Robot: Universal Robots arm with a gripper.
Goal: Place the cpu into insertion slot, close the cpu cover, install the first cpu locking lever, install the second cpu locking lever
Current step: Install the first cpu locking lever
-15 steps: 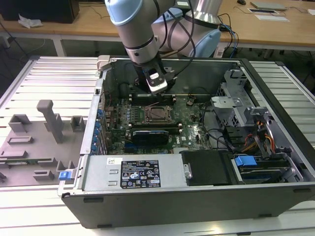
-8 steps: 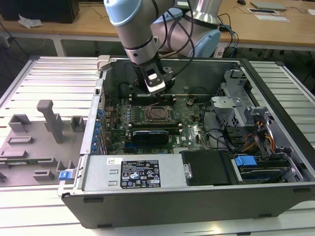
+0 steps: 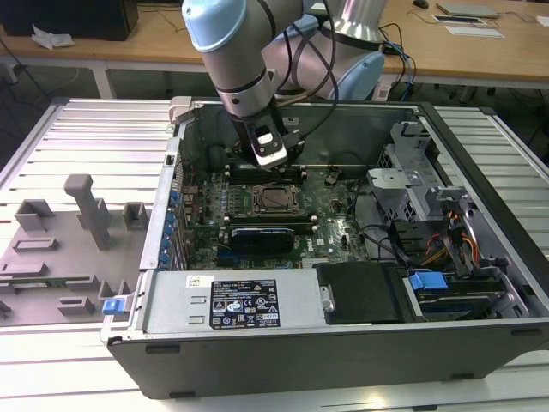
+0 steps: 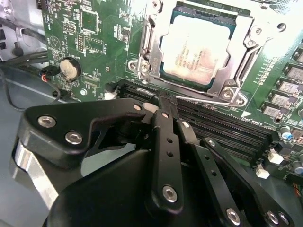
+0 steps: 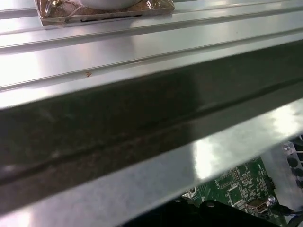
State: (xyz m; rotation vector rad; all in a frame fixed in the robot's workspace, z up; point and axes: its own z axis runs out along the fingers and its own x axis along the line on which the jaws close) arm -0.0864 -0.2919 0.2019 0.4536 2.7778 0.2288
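Second wrist view: cpu (image 4: 196,47) seated in its socket, cpu cover (image 4: 148,45) down around it. Gripper (image 4: 163,106) jaws pinched together at the locking lever (image 4: 208,98), possibly touching. Best push squarely along the lever, clear of the chip.

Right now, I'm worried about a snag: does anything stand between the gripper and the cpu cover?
Nothing visible does. In the second wrist view the gripper hangs over the memory slots, the cpu cover bare just beyond.
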